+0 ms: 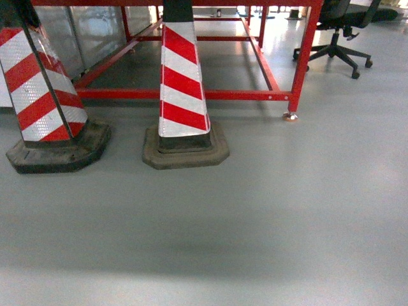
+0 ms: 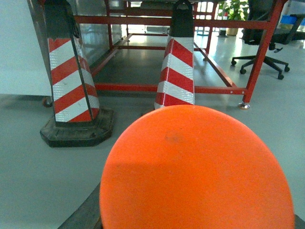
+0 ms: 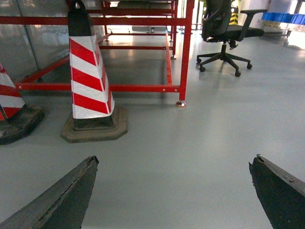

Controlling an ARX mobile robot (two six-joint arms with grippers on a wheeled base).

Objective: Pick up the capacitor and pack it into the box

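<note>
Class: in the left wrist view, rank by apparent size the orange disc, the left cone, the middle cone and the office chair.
1. Orange disc, though it is nearest the camera.
2. Left cone.
3. Middle cone; much like the left one, and partly hidden by the disc.
4. Office chair, farthest away and cut off by the frame.
</note>
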